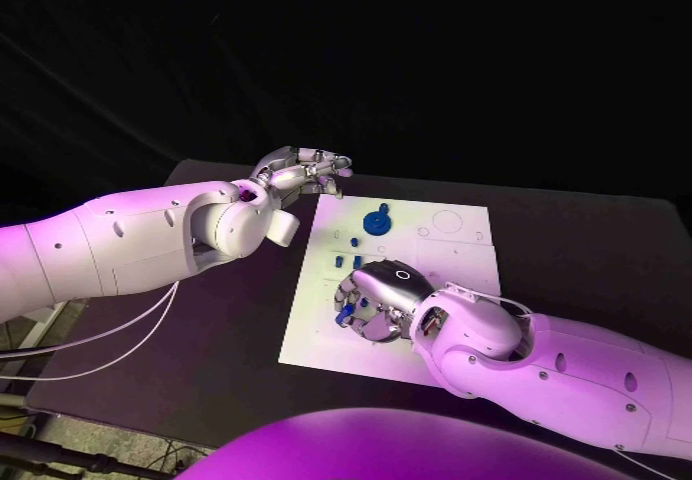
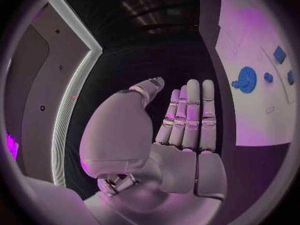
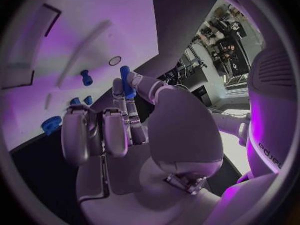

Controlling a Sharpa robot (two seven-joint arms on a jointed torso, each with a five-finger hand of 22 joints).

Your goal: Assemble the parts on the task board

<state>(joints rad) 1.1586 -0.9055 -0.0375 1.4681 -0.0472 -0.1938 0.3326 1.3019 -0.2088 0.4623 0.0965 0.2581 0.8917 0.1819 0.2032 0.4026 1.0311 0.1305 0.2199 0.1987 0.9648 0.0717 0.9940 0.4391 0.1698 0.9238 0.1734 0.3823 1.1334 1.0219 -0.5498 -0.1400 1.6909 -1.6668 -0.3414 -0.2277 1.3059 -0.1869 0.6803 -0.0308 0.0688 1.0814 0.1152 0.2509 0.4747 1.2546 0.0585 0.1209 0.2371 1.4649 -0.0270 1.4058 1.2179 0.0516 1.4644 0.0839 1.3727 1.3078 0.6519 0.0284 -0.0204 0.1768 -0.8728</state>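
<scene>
Blue peg (image 3: pixel 127 81) pinched in the right hand (image 1: pixel 378 298) over the white board (image 1: pixel 454 262) mid-surface should go down straight onto its drawn outline, while the left hand (image 1: pixel 303 170), fingers apart and empty, waits off the board's far-left corner.

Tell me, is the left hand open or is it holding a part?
Open. In the left wrist view the left hand shows a bare palm with straight fingers and nothing in it; it is off the task board, beyond its far left corner.

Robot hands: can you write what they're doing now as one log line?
left hand: open, off board | right hand: pinches blue part over task board | blue gear: on board
</scene>
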